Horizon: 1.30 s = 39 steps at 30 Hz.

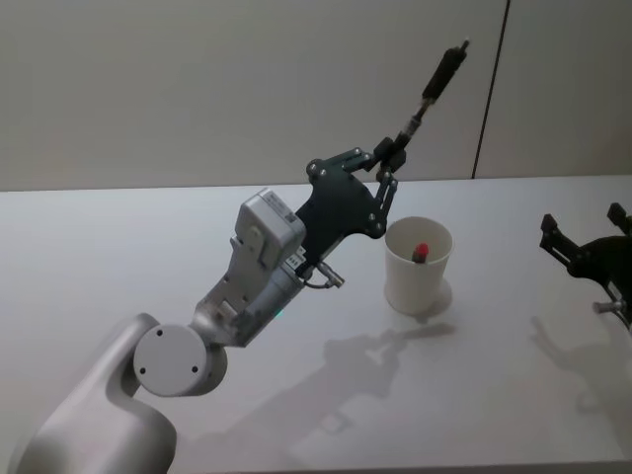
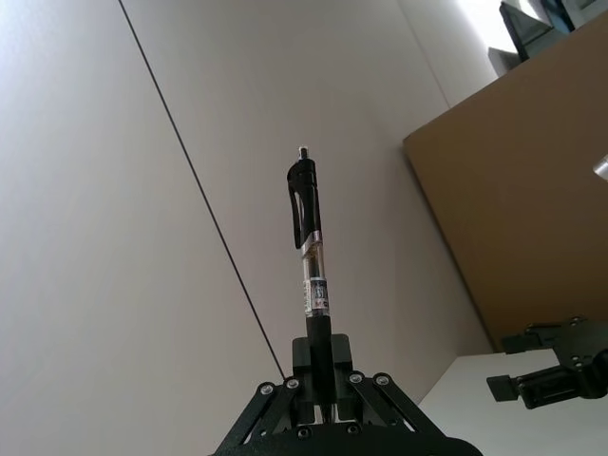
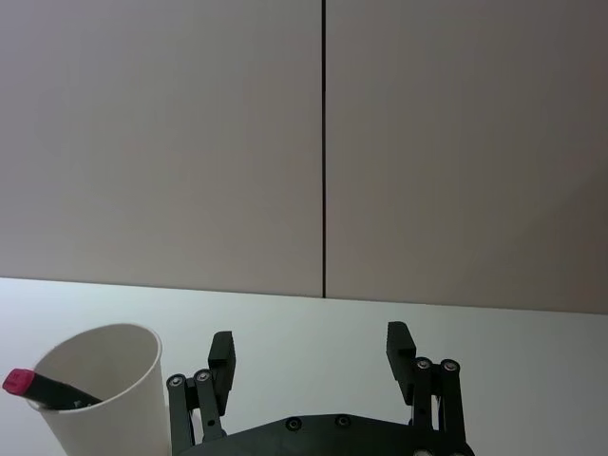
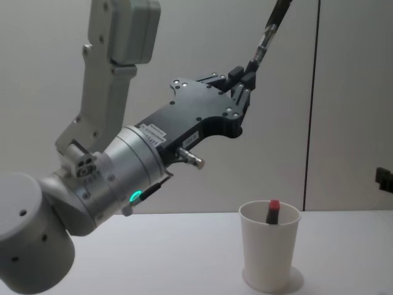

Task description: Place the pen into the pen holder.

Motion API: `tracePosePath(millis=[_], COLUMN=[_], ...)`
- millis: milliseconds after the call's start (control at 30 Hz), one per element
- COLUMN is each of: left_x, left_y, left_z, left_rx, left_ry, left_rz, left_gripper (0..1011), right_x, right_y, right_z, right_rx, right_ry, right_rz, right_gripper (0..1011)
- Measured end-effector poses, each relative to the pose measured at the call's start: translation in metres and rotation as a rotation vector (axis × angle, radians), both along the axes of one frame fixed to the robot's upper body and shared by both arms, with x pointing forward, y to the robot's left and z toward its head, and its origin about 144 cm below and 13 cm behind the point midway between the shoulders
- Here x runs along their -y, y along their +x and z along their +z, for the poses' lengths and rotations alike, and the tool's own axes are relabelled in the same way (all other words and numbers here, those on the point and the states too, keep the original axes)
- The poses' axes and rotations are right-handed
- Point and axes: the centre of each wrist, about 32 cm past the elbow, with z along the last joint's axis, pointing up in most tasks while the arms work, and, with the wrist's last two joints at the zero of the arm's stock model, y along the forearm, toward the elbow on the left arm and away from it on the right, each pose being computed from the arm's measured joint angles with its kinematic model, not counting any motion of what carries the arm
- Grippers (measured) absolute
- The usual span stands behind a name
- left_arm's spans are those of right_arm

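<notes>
Carry step: my left claw (image 1: 391, 160) clamps the black clip-top pen (image 1: 435, 81), tilted upward, above the white paper-cup pen holder (image 1: 410, 288) on the worktop (image 1: 118, 247). Next I judge it needs tipping down and lowering. My right claw (image 3: 311, 347) sits wide, parked.

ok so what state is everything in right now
pen: held in the air, clip end up, not in the cup
left gripper: shut on the pen, raised higher than the cup
cup: upright on the table
red-tipped marker: leaning inside the cup
right gripper: open, empty, right of the cup
</notes>
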Motion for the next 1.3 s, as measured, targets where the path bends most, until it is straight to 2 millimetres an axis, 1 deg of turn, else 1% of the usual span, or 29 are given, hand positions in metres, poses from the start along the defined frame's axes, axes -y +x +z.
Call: tracePosePath(millis=[200, 567, 967, 1300], left_x=[0.002, 0.004, 0.005, 0.005], left_y=[0.004, 0.008, 0.009, 0.010], left_z=[-0.001, -0.001, -0.002, -0.002], left_rx=[0.013, 0.028, 0.034, 0.036], left_ry=[0.000, 0.000, 0.001, 0.001], left_rz=[-0.017, -0.036, -0.044, -0.046], left_gripper=[124, 124, 124, 124], right_x=[0.000, 0.001, 0.008, 0.013], right_y=[-0.002, -0.010, -0.022, -0.030], right_z=[0.002, 0.014, 0.033, 0.051], right_rx=[0.007, 0.034, 0.084, 0.149], right_ry=[0.005, 0.026, 0.080, 0.139], right_rz=[0.014, 0.090, 0.241, 0.328], right_gripper=[1002, 1002, 1002, 1002])
